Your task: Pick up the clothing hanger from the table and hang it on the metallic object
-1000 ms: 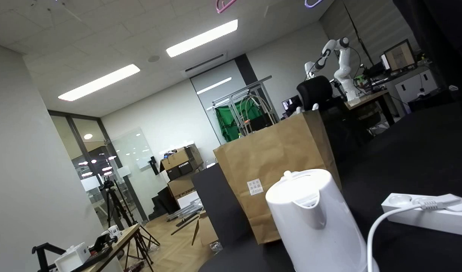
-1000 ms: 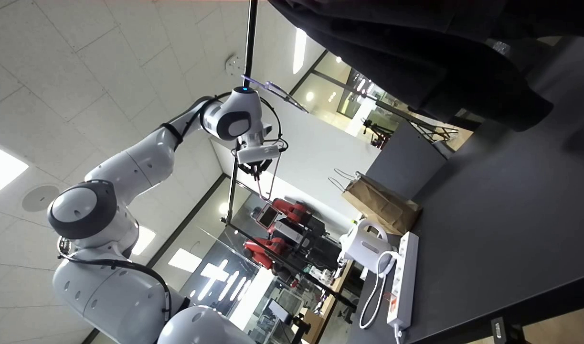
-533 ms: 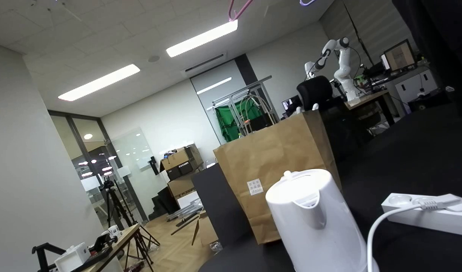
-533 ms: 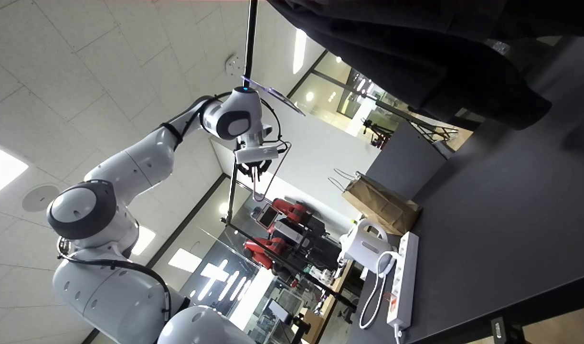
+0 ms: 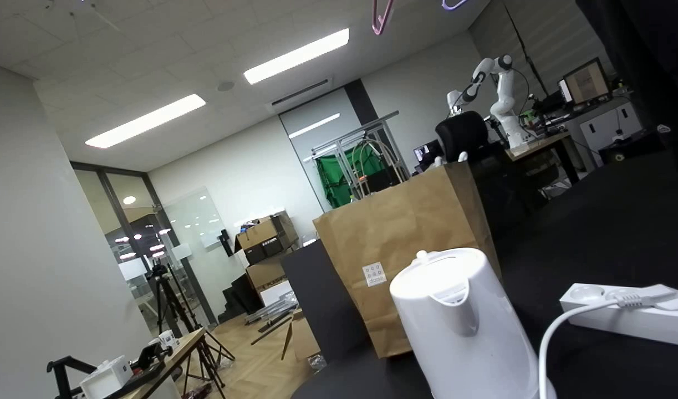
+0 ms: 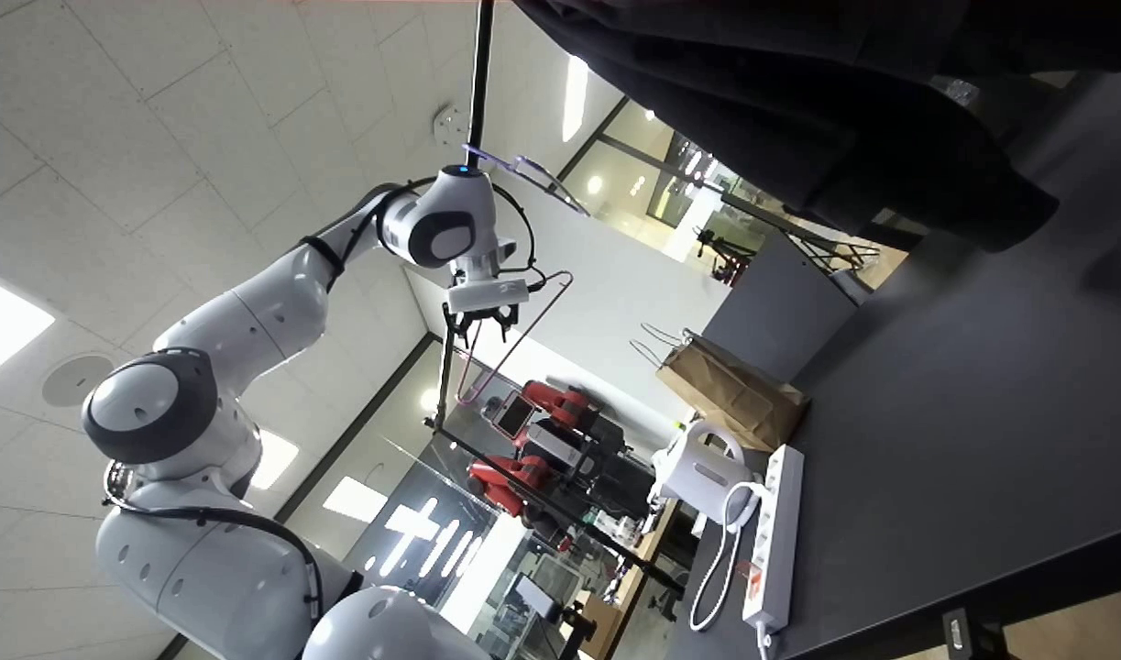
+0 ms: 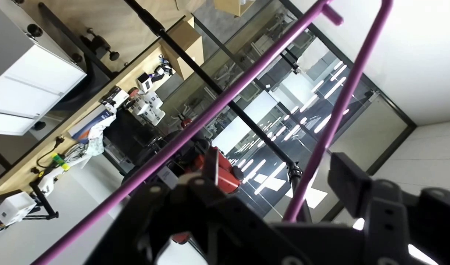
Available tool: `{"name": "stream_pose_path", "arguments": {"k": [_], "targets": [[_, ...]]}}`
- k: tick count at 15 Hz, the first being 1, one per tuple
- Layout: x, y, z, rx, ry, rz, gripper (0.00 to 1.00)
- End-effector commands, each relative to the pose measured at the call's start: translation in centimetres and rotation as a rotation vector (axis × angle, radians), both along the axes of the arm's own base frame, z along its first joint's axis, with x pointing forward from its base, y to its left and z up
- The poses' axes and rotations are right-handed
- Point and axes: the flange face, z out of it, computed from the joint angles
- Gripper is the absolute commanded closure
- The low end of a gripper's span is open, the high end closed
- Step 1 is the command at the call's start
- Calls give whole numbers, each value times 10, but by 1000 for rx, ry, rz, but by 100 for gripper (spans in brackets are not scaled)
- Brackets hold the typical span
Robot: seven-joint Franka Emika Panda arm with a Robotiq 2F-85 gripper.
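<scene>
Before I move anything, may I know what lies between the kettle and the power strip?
The white cable: in an exterior view, it curves from its plug on the power strip through the gap beside the kettle.

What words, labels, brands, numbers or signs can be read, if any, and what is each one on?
None can be read with certainty.
Paper bag: white label, rings above lettering too blurred to read.
Stacked cartons: print too small to read.
Dark garment: small pale mark, unreadable.
Black table-edge fitting: pale marking, too small to read.
Pink hanger: no lettering visible.
</scene>
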Motion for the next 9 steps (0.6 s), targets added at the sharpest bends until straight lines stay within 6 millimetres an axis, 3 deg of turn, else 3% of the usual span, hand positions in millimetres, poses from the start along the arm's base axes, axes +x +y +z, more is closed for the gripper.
{"name": "stream_pose_path", "arguments": {"k": [1,9], "targets": [[-14,1,41,-72,-29,9,0],[-61,-3,96,-229,-137,16,0]]}}
